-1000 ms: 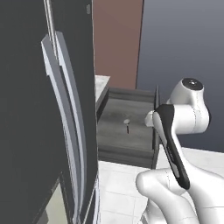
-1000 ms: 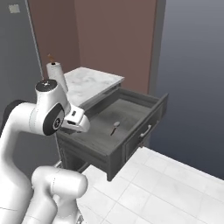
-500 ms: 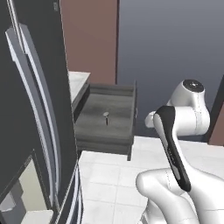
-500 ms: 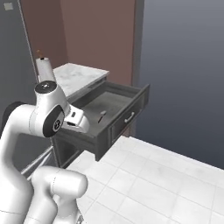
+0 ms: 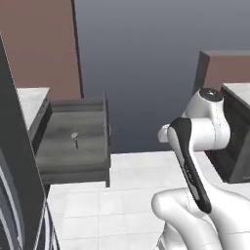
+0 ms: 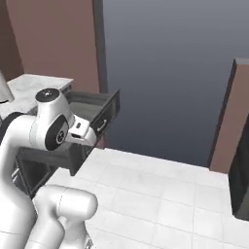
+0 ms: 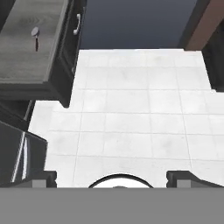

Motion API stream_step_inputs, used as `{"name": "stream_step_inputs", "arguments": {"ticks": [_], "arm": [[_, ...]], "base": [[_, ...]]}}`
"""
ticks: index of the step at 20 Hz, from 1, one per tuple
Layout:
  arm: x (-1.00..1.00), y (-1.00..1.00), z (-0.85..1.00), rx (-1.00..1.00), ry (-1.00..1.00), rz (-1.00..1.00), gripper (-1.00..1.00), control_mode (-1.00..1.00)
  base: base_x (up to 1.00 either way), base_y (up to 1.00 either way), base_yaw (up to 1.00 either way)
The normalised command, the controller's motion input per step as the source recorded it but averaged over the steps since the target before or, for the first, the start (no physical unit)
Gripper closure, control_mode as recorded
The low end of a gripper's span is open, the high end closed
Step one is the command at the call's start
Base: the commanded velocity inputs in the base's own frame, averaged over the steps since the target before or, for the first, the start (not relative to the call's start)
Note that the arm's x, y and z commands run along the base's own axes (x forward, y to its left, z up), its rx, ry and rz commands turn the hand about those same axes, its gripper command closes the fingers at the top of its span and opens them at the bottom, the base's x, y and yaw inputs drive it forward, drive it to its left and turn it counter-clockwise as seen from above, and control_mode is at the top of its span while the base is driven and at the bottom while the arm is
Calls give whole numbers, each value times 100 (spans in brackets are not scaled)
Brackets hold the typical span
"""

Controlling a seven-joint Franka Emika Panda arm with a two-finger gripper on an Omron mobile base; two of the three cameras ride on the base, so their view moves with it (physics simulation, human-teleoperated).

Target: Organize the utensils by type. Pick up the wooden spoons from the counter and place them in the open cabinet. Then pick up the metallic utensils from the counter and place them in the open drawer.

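The open drawer [image 5: 63, 149] of dark grey wood-grain stands pulled out at the left, under the end of the white marble counter [image 5: 28, 100]. One metallic utensil [image 5: 75, 137], with a round silver head and a dark handle, lies on its flat floor. From above, the hand view shows the same drawer [image 7: 19, 61] and utensil [image 7: 36, 37] at its upper left. My gripper [image 7: 113, 178] hangs over the white tiled floor, to the right of the drawer, open with nothing between its fingertips [image 7: 43, 178]. The wooden spoons and the open cabinet are out of view.
A tall dark door [image 5: 14, 195] fills the left edge. The drawer front [image 6: 104, 116] with its handle juts toward the tiled floor [image 6: 160, 194]. A dark cabinet block [image 5: 234, 146] under a pale top stands at the right, beside a brown wall panel [image 6: 228, 126].
The whole picture has shifted as the base turned away to the right, so drawer and tall door slid left in the base views. The gripper stayed open and empty.
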Motion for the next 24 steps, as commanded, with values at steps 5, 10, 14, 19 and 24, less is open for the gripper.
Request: {"name": "stream_step_inputs", "arguments": {"ticks": [5,10,14,19,24], "arm": [[0,0,0,0,0,0,-100,100],[0,0,0,0,0,0,-100,100],[0,0,0,0,0,0,-100,100],[0,0,0,0,0,0,-100,100],[0,0,0,0,0,0,-100,100]], "base": [[0,-4,-94],[0,-9,-93],[22,-22,-80],[77,-24,-58],[100,-3,-36]]}}
